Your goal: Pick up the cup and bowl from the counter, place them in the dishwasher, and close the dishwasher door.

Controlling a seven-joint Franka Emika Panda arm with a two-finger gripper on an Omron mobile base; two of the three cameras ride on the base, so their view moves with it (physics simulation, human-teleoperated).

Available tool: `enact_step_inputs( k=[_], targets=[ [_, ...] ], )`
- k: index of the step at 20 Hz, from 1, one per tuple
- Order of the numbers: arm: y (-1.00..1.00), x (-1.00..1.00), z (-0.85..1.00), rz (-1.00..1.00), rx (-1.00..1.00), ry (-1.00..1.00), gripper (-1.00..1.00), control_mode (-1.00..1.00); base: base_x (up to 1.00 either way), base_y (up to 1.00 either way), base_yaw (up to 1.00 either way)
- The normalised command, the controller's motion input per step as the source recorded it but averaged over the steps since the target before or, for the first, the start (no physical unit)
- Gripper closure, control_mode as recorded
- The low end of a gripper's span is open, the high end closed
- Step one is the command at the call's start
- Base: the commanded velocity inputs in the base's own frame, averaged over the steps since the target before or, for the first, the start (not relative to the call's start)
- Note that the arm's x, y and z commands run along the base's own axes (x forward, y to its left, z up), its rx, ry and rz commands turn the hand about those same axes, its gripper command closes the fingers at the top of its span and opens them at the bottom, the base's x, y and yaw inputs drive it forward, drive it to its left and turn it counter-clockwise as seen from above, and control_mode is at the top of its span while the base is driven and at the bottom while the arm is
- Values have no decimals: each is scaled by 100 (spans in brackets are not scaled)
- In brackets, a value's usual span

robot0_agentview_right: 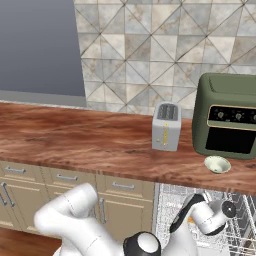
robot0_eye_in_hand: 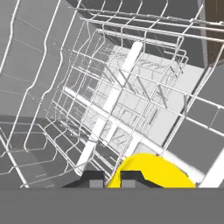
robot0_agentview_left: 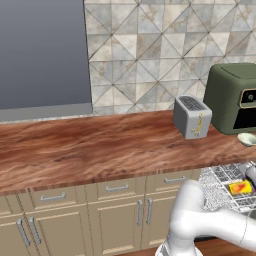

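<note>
The counter (robot0_agentview_left: 75, 145) is reddish brown with wavy wood lines. Below it, the cabinets (robot0_agentview_left: 75, 220) are beige with silver handles. The wall (robot0_agentview_left: 150, 45) behind has grey and tan tiles in a triangle pattern. To the left, a panel (robot0_agentview_left: 42, 50) is plain blue-grey. The toaster (robot0_agentview_left: 192, 116) is silver with a little yellow stripe. The oven (robot0_agentview_right: 227, 115) is dark green with a black front. The bowl (robot0_agentview_right: 217, 164) is pale greenish white. The cup (robot0_agentview_left: 240, 187) is yellow and red-orange. The dishwasher (robot0_eye_in_hand: 122, 96) racks are white-grey wire.

Small silver two-slot toaster (robot0_agentview_left: 192, 116) upright beside boxy dark green oven with black glass front (robot0_agentview_right: 228, 116), near but apart. Behind both, grey-beige triangle-patterned tile backsplash (robot0_agentview_right: 145, 50). Flat grey wall panel (robot0_agentview_left: 42, 52) to the left.
</note>
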Motion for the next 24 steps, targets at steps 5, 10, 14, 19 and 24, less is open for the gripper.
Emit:
enact_step_inputs(
  k=[5, 10, 14, 19, 24],
  targets=[
    [-24, 17, -43, 0, 1, 3, -100, -100, 0, 0, 0],
    [-35, -27, -37, 0, 2, 0, -100, -100, 0, 0, 0],
    [-45, -70, -50, 0, 0, 0, -100, -100, 0, 0, 0],
    [-39, -65, -49, 0, 0, -1, -100, -100, 0, 0, 0],
    [-26, -44, 0, 0, 0, -6, -100, -100, 0, 0, 0]
  ],
)
